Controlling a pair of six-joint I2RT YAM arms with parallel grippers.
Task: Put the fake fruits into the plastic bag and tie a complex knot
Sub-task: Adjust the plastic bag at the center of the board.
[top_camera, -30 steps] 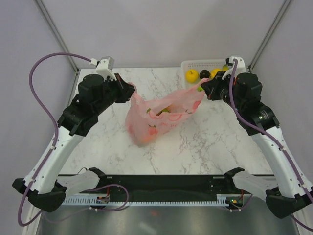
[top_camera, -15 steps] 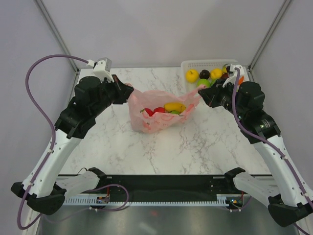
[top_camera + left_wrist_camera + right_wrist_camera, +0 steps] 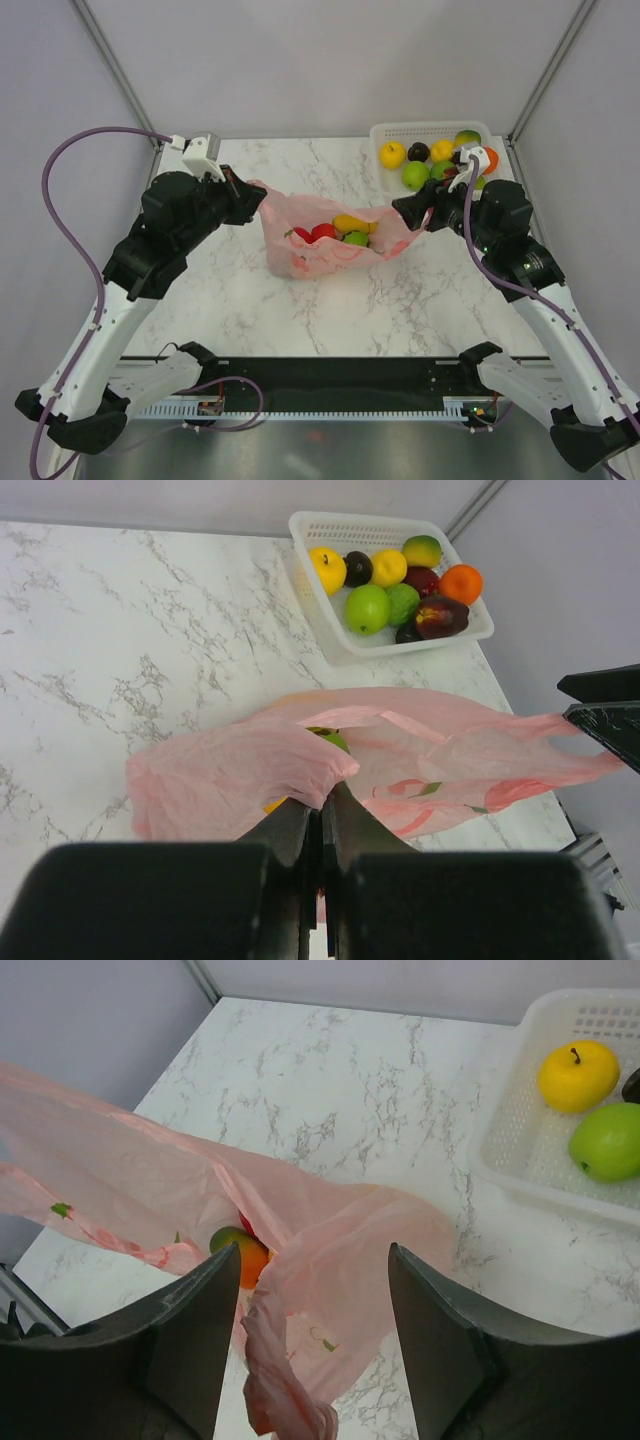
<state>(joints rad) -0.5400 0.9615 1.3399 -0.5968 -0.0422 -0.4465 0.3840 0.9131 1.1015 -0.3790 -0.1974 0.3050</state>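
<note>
The pink bag (image 3: 330, 240) is seen resting on the marble worktop (image 3: 300, 300), between the two arms and somewhat towards the far side. Its mouth is turned upward and is stretched sideways, so the inside can be looked into from above.

One handle is pinched by the left tool (image 3: 325, 798). The fingers of that tool are pressed together on a bunch of thin plastic at the bag's left end.

The right tool (image 3: 312, 1260) is found at the bag's right end with its fingers spread wide. The other handle is draped loosely in the gap between them and is not clamped. Whether the plastic touches either finger cannot be told. The two handles lie well apart and are not tied.

Inside the open bag a yellow fruit (image 3: 350, 221), a red fruit (image 3: 321, 233) and a green fruit (image 3: 355, 239) are seen lying close together. In the right wrist view an orange and green fruit (image 3: 238, 1252) is glimpsed through the mouth.

A white lattice basket (image 3: 400, 131) is set at the far right corner of the worktop, just beyond the right tool. Further fruits (image 3: 368, 608) are held in it, in yellow, green, orange, dark purple and dark red, packed against one another.
</note>
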